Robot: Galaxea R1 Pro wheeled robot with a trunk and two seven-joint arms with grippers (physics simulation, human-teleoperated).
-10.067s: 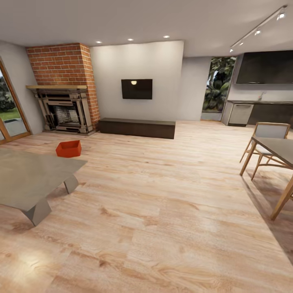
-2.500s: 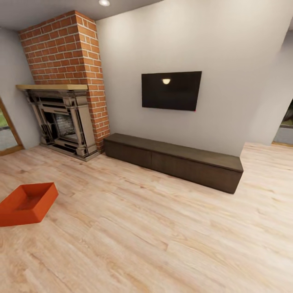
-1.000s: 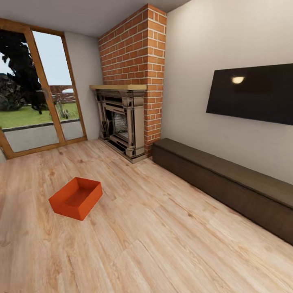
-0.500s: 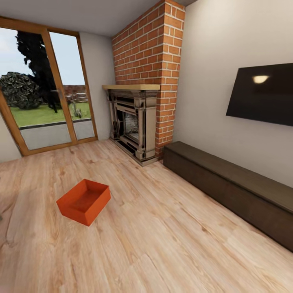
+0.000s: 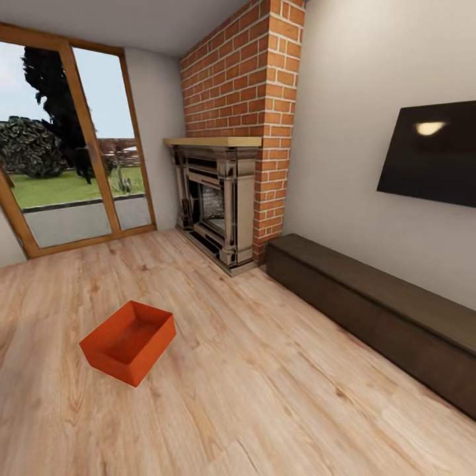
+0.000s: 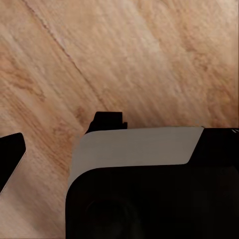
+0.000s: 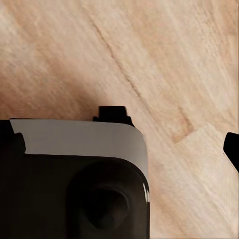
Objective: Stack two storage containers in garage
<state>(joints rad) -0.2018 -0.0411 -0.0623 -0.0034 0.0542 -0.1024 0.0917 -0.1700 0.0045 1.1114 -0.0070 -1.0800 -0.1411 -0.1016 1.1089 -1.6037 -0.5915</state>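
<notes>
One storage container point(image 5: 128, 341), a red-orange open-topped bin, lies empty on the light wood-plank floor point(image 5: 264, 396) of the living room, at the lower left of the head view. It sits at an angle, well short of the glazed wood-framed doors point(image 5: 73, 145). Both wrist views look down on wood planks point(image 6: 149, 59) point(image 7: 164, 64) past a dark, grey-panelled part of my own body point(image 6: 139, 189) point(image 7: 74, 184).
A brick fireplace point(image 5: 221, 198) stands in the corner beyond the bin. A long low dark cabinet point(image 5: 377, 317) runs along the right wall under a wall-mounted screen point(image 5: 430, 152). Open floor lies between me and the bin.
The camera has driven closer and swung left. The bin went from the far left to the lower left of the view, and the glazed doors have come into sight. The bin itself has not moved.
</notes>
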